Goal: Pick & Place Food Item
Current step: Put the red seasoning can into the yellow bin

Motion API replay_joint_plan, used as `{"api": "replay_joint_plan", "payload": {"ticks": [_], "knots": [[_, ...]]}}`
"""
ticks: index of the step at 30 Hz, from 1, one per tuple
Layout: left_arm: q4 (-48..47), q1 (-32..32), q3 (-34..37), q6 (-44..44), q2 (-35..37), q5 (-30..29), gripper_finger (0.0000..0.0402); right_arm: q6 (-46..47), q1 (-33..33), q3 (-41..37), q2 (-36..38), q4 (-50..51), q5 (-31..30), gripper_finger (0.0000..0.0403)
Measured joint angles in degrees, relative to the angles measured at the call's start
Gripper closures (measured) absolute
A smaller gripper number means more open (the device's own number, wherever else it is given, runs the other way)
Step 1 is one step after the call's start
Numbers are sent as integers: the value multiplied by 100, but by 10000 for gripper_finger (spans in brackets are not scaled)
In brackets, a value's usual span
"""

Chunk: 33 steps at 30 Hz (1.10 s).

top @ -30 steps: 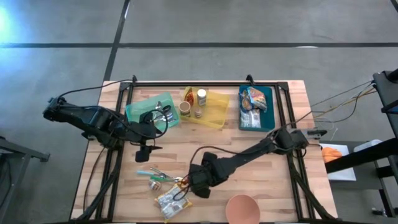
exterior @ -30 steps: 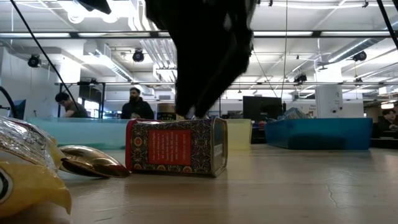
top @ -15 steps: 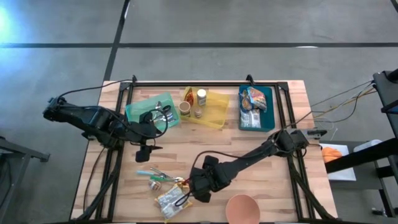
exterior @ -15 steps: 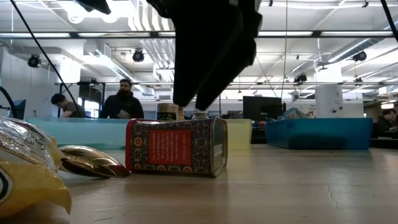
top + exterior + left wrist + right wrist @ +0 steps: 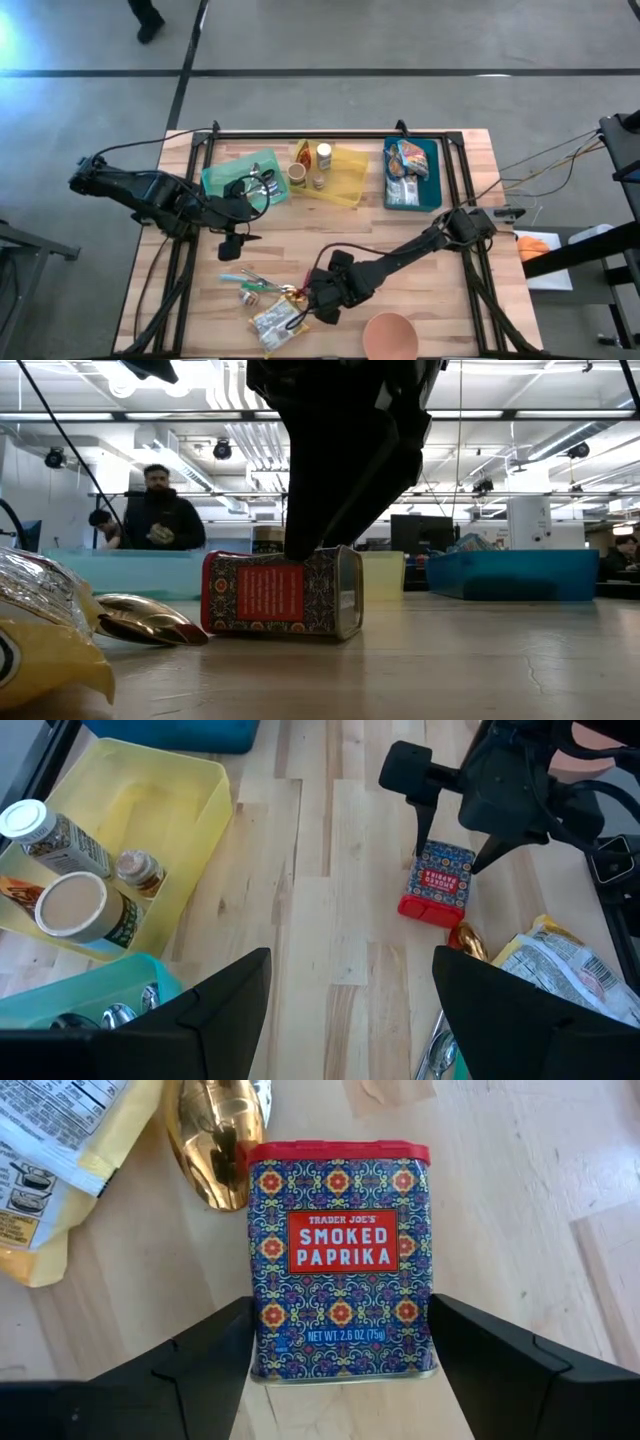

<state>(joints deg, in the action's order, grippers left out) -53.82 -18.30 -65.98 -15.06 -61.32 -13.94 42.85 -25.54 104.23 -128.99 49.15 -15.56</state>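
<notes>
A smoked paprika tin [image 5: 340,1270] with a red lid lies flat on the wooden table near its front edge, also seen in the low view [image 5: 270,595] and the left wrist view [image 5: 440,880]. My right gripper [image 5: 340,1375] is open and points steeply down over the tin's bottom end, one finger on each long side. In the high view the right gripper [image 5: 318,303] hides most of the tin. My left gripper [image 5: 232,246] hangs open above the table's left half, beside the green bin, with nothing between its fingers. My right gripper straddles the tin's bottom end from above, its fingers [image 5: 205,1370] next to the two long sides [image 5: 262,1350] and lying across the tin. I cannot tell whether they touch it. The tin lies flat on the table.
A gold object [image 5: 215,1130] and a yellow packet [image 5: 40,1170] lie just past the tin's lid. Utensils [image 5: 255,285] lie to the left, a pink bowl [image 5: 390,335] at the front. Green [image 5: 215,180], yellow [image 5: 345,180] and teal [image 5: 437,175] bins line the far side.
My right gripper has come down toward the tin and a little toward the table's near edge, staying open; its fingers now reach the tin's top in the low view. A person in the room behind has walked past.
</notes>
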Motion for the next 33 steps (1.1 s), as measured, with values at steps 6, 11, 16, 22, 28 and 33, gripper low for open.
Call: {"api": "replay_joint_plan", "payload": {"ticks": [6, 11, 16, 22, 28, 33], "knots": [[1, 0, 0, -1, -2, 1, 120, 25, 0, -25, -7, -14, 34, 113], [2, 0, 0, -1, -2, 1, 120, 25, -1, -67, -13, -33, 57, 113], [2, 2, 0, -1, -2, -1, 120, -17, -6, -26, 5, -7, 63, 113], [0, 2, 0, -1, -2, 1, 120, -346, -7, 230, 10, 48, 167, 113], [2, 0, 0, -3, -2, 1, 120, -495, -22, 314, 31, 6, 186, 113], [2, 1, 0, -5, -2, 1, 120, -490, -17, 286, 37, -3, 141, 113]]}}
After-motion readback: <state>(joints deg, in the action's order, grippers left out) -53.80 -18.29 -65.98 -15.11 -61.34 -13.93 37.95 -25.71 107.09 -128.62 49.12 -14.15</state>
